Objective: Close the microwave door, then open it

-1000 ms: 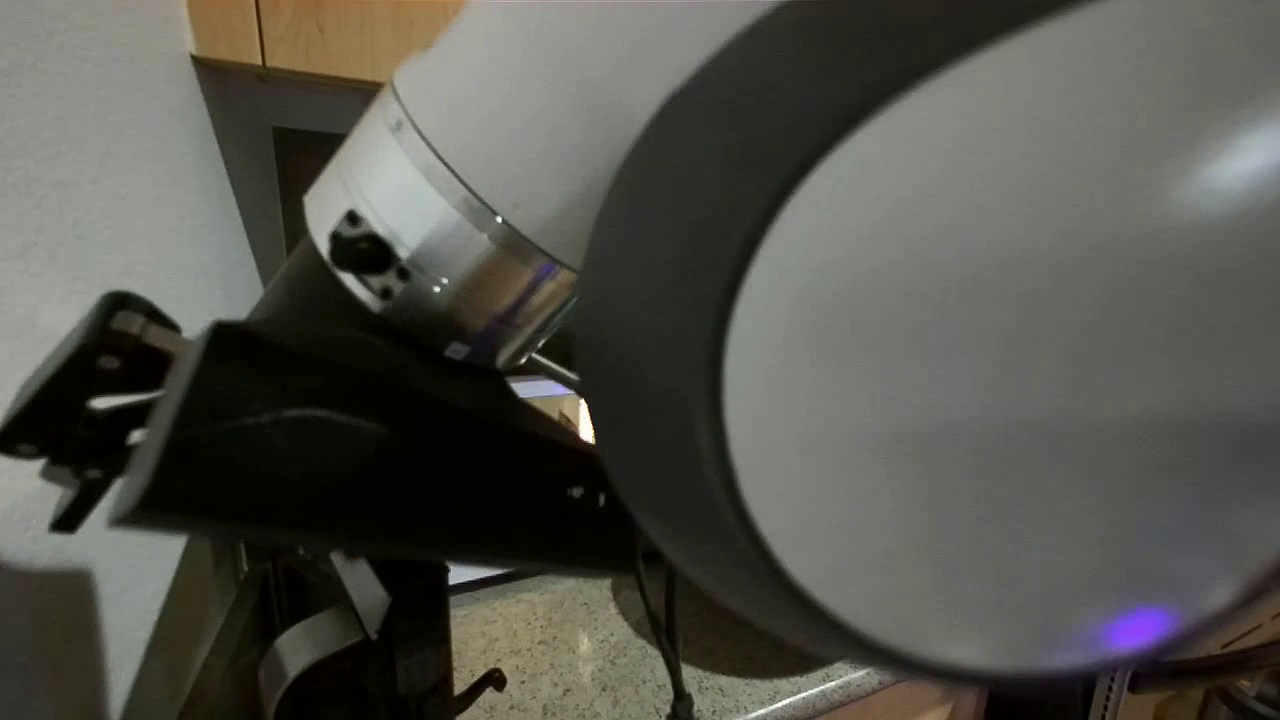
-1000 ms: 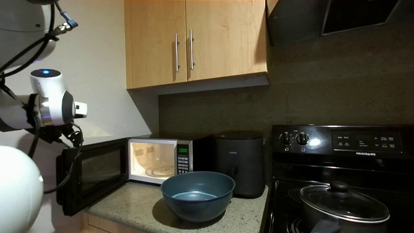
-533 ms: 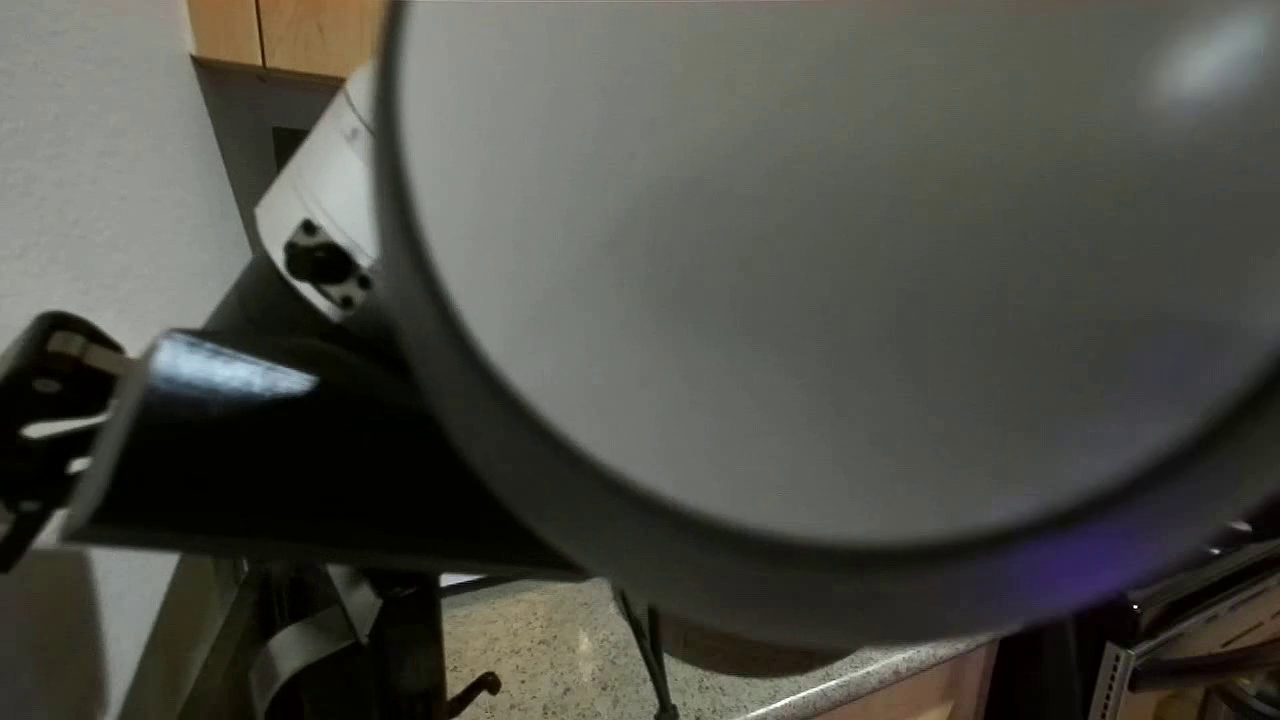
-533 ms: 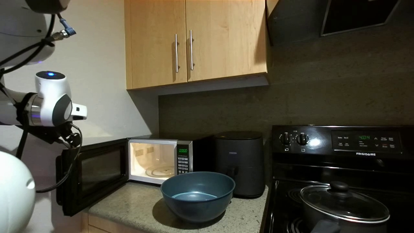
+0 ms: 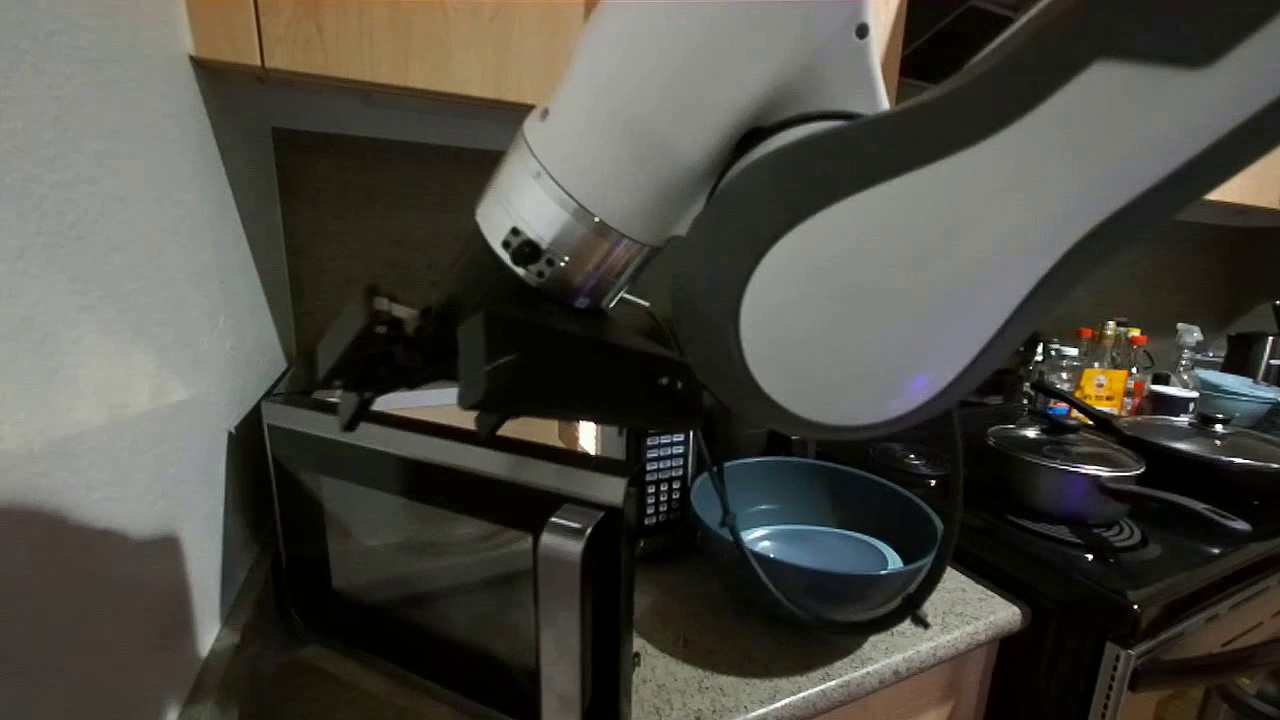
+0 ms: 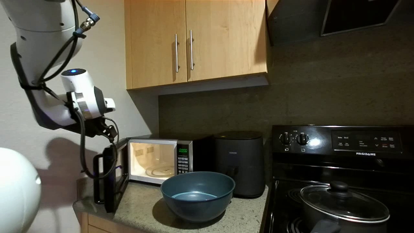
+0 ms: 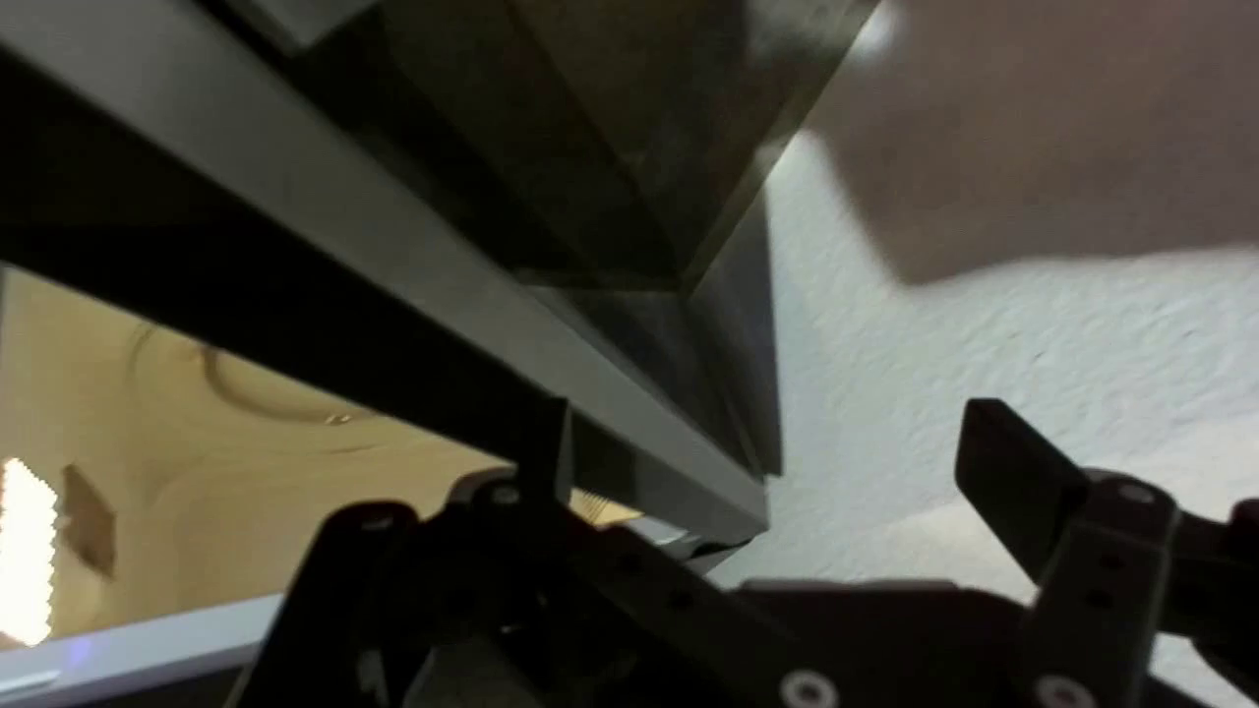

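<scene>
The microwave [image 6: 152, 176] stands at the back of the counter with its lit white interior and turntable showing. Its black-framed microwave door [image 5: 430, 540] is partly open, sticking out from the left side of the front. It looks narrow in an exterior view [image 6: 110, 184]. My gripper [image 5: 420, 415] is above the door's top edge near its hinge end, fingers apart and empty. In the wrist view [image 7: 767, 428], the door's top edge [image 7: 443, 265] runs diagonally under the left finger, and the right finger is over the wall. I cannot tell whether a finger touches the door.
A blue bowl [image 6: 197, 207] stands on the counter [image 6: 139, 207] before the microwave. A black appliance [image 6: 241, 165] is to its right, then the stove with a lidded pot [image 6: 346, 207]. The wall [image 5: 120, 300] is close at the left. Cables hang from the arm.
The door has swung partway toward the microwave, so its outer face and handle now show. The arm has moved with it toward the microwave and no longer fills an exterior view.
</scene>
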Motion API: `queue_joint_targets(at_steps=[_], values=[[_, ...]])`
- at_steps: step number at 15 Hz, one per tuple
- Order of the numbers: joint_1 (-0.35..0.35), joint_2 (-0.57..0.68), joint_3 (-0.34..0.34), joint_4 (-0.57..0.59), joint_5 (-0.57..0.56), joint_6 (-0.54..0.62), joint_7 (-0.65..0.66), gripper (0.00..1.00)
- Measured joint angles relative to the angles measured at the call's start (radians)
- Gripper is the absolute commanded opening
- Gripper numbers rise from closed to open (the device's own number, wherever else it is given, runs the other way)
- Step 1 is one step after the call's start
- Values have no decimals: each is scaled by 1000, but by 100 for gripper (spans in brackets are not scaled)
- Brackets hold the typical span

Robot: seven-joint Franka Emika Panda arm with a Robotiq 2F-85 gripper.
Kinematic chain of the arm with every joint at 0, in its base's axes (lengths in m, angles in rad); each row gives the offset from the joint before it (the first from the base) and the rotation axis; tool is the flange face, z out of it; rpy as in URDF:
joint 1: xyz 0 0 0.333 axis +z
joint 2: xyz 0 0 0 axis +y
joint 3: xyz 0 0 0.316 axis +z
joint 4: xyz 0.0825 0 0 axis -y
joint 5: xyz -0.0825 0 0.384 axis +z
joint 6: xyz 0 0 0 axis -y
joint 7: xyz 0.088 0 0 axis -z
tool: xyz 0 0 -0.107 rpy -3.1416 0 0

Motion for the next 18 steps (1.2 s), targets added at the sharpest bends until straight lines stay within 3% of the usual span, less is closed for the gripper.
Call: queue_joint_targets(at_steps=[2,4,13,18], values=[[33,-12,-85,35,-172,-65,143,100],[46,-13,-107,59,-238,-102,213,100],[55,0,-92,43,-165,-140,166,100],[42,1,-155,43,-220,-195,198,100]])
